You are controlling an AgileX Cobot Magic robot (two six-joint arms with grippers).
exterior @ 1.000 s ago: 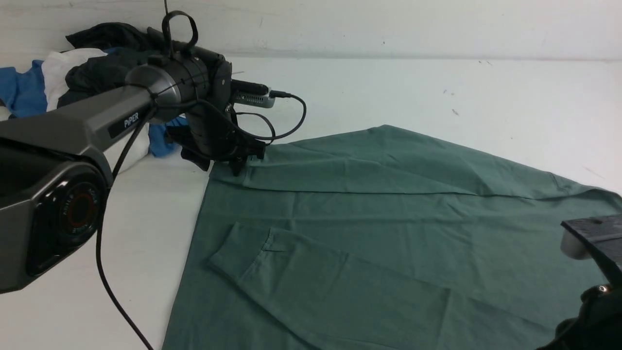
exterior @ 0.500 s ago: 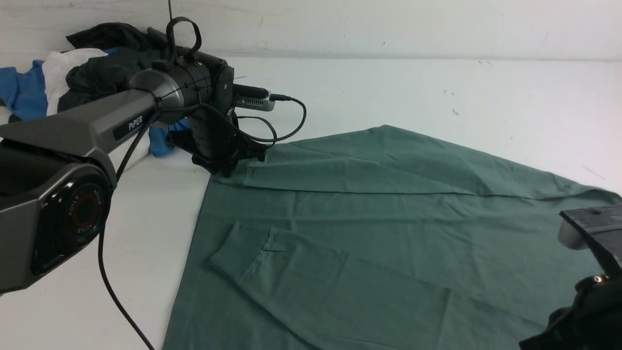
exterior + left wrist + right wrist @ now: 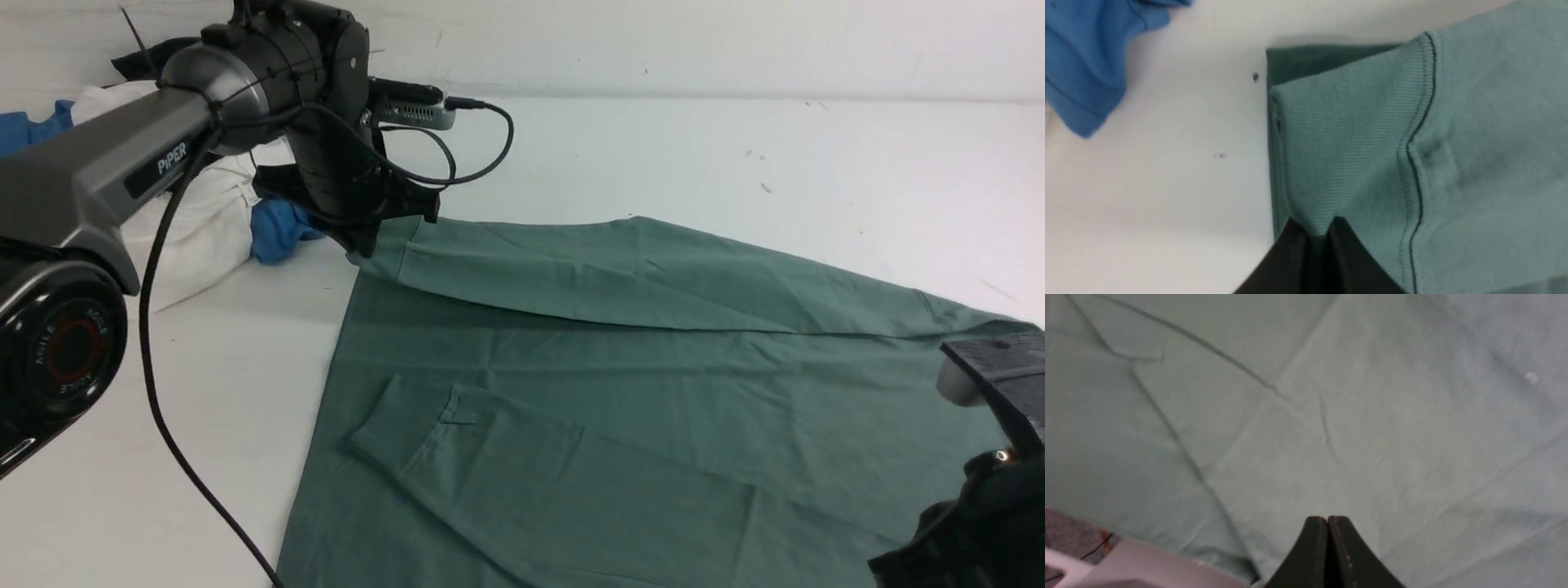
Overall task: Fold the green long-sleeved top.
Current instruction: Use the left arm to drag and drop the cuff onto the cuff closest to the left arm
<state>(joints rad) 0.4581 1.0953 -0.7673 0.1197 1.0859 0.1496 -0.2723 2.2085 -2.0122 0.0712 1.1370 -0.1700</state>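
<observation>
The green top (image 3: 620,425) lies spread on the white surface (image 3: 735,147), its near sleeve folded across the body. The left tool (image 3: 1316,228) is clamped on the ribbed cuff (image 3: 1347,134) of the far sleeve, near a blue cloth (image 3: 1081,61). The right tool (image 3: 1327,524) hangs over the fabric, tips pressed together, holding nothing.

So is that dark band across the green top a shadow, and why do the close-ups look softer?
Front view: flat, even light, sharp; the band on the green long-sleeved top is shadow under its raised sleeve. Left wrist view: cuff ribbing crisp, left end effector dark and soft-edged, near the lens. Right wrist view: washed out, paler fabric, faint creases.
</observation>
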